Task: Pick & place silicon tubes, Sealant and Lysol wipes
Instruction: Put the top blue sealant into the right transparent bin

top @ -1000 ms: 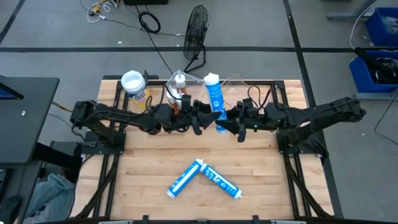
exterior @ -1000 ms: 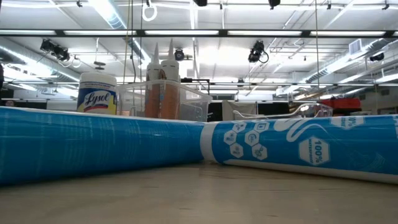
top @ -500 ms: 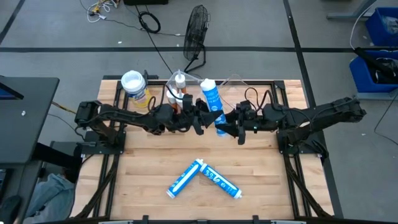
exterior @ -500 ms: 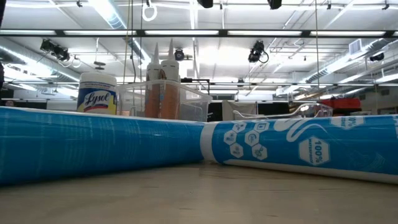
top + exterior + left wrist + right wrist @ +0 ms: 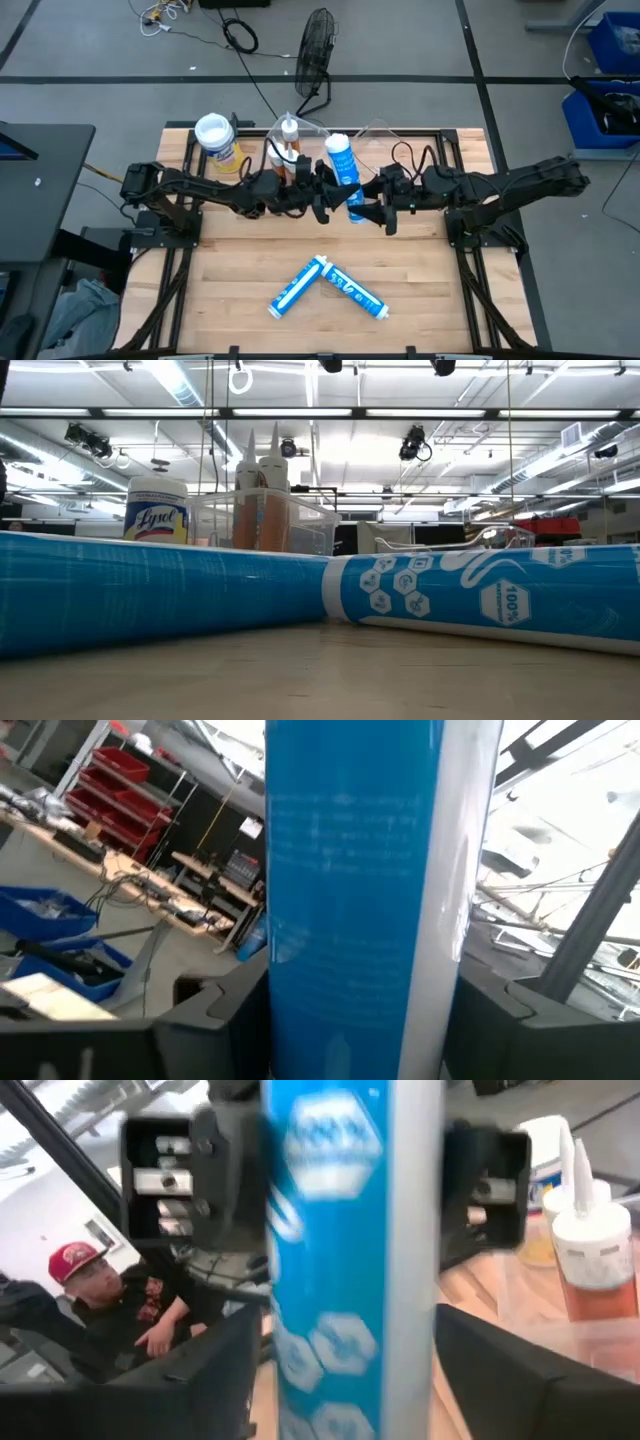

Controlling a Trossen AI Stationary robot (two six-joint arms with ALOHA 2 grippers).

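Over the last second the blue-white tube [image 5: 343, 178] had shifted a little toward the left arm and stood more nearly upright above the middle of the bench [image 5: 420, 290], its white cap drawn back from the far edge. It sat between the two arms, the left gripper [image 5: 320, 192] on one side and the right gripper [image 5: 367, 206] on the other. In the left wrist view the tube filled the gap between the dark fingers [image 5: 215, 1010], so the left gripper looked closed on it. The right gripper was opening to let it go.

I judged this a handover from right to left, probably so the tube could go into the clear bin [image 5: 305, 128] just beside it, where the orange tubes [image 5: 284, 152] already stood.

Nothing else had moved. The Lysol wipes [image 5: 216, 138] stood at the far left of the bench beside the bin, and two more tubes [image 5: 300, 283] lay crossed near the front edge, not yet picked.
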